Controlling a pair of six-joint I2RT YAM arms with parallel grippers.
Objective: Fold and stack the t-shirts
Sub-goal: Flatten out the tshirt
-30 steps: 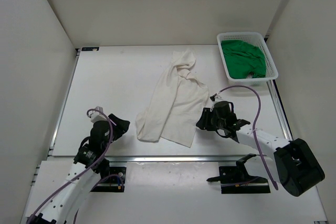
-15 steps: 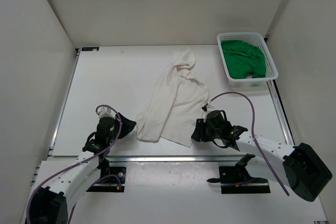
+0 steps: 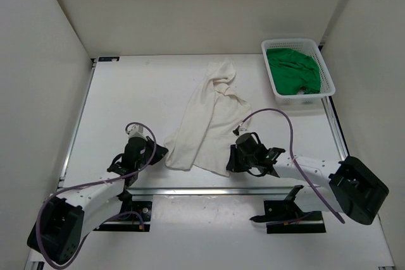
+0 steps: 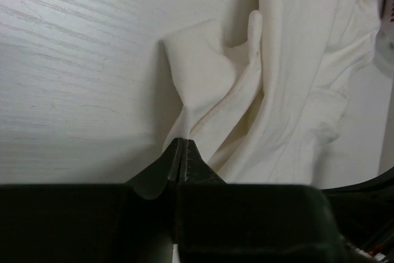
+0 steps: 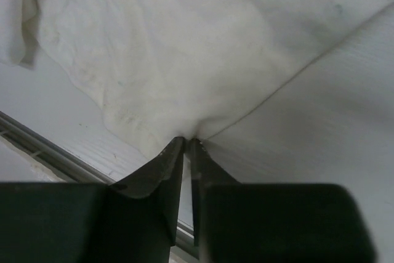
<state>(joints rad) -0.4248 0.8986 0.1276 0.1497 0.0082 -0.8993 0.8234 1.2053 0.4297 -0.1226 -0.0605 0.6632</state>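
The white t-shirt (image 3: 212, 121) lies crumpled in a long strip down the middle of the table, also seen as the white t-shirt (image 4: 295, 72) and the white t-shirt (image 5: 203, 41). My left gripper (image 3: 159, 153) is shut on its near left corner; the cloth runs into the left gripper (image 4: 183, 143). My right gripper (image 3: 231, 159) is shut on the near right corner, the hem pinched at the right gripper (image 5: 189, 141). A bright green t-shirt (image 3: 292, 71) is bundled in the basket at the far right. No red t-shirt shows.
The white mesh basket (image 3: 326, 74) stands at the table's far right corner. A metal rail (image 3: 209, 190) runs along the near table edge, just on the near side of both grippers. White walls enclose the table on three sides.
Both arms have come down and inward to the shirt's near corners. Both grippers, open before, have shut on the white cloth. The shirt itself has barely shifted.
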